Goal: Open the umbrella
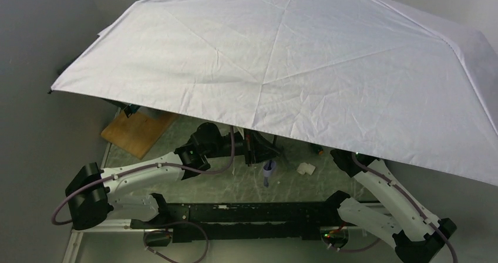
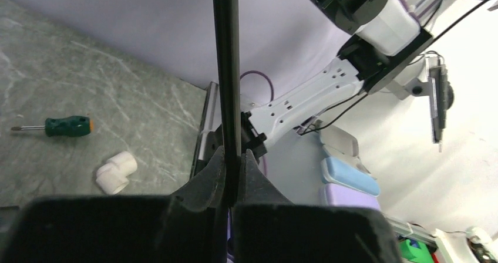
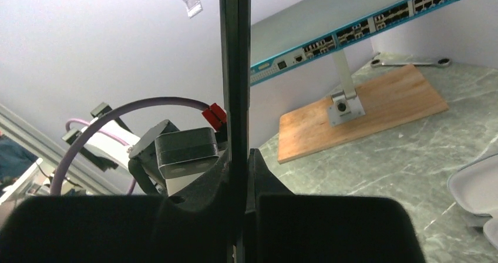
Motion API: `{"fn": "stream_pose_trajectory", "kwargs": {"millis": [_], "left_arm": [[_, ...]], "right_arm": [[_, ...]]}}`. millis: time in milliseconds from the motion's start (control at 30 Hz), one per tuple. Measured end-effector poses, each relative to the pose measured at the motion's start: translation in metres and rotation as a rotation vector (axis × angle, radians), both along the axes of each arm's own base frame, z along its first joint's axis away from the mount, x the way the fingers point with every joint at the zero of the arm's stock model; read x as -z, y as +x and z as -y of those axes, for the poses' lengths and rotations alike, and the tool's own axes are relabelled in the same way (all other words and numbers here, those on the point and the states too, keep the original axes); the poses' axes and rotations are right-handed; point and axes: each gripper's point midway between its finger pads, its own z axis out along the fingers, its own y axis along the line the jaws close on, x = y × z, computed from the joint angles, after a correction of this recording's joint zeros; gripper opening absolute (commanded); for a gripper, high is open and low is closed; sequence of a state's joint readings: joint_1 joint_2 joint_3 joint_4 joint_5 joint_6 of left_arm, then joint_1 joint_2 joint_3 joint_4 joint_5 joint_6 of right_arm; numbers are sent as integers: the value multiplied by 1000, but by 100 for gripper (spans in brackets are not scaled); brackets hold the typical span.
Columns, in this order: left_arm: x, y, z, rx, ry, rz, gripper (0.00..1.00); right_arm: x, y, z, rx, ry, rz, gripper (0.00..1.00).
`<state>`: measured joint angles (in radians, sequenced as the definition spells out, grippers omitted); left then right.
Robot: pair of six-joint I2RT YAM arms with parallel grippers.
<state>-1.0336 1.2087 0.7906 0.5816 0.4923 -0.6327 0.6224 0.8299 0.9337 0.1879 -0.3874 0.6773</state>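
The umbrella (image 1: 276,69) stood spread wide above the table (image 1: 235,186), left gripper (image 2: 234,163) and right gripper (image 3: 238,163) both clamped on its black shaft (image 2: 226,69), opening seemingly complete and calling only for a steady release.

The jaws of your right gripper (image 3: 238,164) clamp the upright black shaft of the umbrella (image 3: 236,69). Behind it, a wooden board (image 3: 399,98) on the green table (image 3: 423,151) holds up a teal network switch (image 3: 352,29).

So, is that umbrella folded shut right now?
No, the umbrella is fully spread, its pale canopy stretched wide above the table.
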Motion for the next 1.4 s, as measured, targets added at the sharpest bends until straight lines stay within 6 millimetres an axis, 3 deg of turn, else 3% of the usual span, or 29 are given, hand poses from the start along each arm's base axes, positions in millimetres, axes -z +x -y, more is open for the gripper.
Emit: {"fn": "stream_pose_trajectory", "kwargs": {"millis": [200, 467, 667, 733, 800, 867, 1033, 1233, 1400], "left_arm": [[14, 5, 3, -55, 33, 17, 0], [28, 13, 10, -140, 95, 51, 0], [33, 20, 10, -222, 172, 120, 0], [33, 19, 9, -230, 180, 135, 0], [35, 20, 6, -250, 198, 147, 0], [41, 25, 3, -280, 222, 147, 0], [57, 34, -3, -343, 272, 126, 0], [70, 37, -6, -400, 324, 110, 0], [92, 34, -5, -413, 395, 88, 0]], "right_arm": [[11, -5, -4, -45, -38, 14, 0], [23, -8, -2, -50, -133, 57, 13], [23, -17, 3, -56, -177, 88, 16], [23, -20, 6, -55, -181, 91, 30], [23, -21, 7, -56, -180, 90, 52], [19, -24, 8, -53, -176, 98, 65], [-3, -14, 20, 49, -184, 95, 68], [-68, 4, 46, 249, -88, 167, 67], [-97, 22, 65, 402, 7, 192, 66]]}}
